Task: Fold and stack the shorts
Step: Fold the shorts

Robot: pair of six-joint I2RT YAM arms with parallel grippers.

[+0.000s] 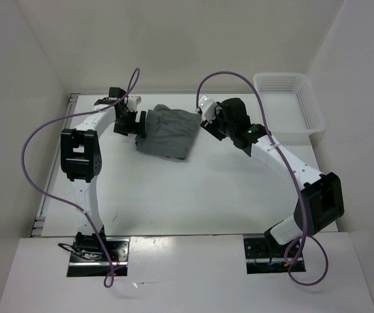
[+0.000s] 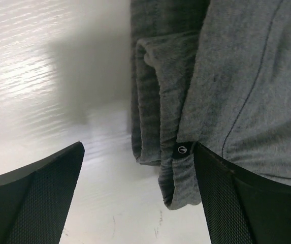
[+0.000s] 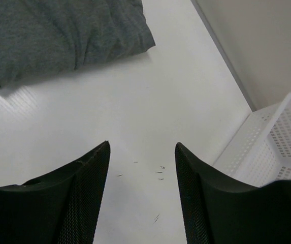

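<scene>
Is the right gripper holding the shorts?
No, the right gripper is open above the table, apart from the shorts.

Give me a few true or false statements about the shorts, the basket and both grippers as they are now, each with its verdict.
1. The shorts lie inside the basket. False: they lie on the table, with the basket apart at the far right.
2. The left gripper and the right gripper are both open. True.
3. The right gripper grips the shorts. False: only bare table shows between its fingers.
4. The left gripper sits at the left edge of the shorts. True.
5. The shorts are spread out with both legs apart. False: they are folded into a compact bundle.
</scene>
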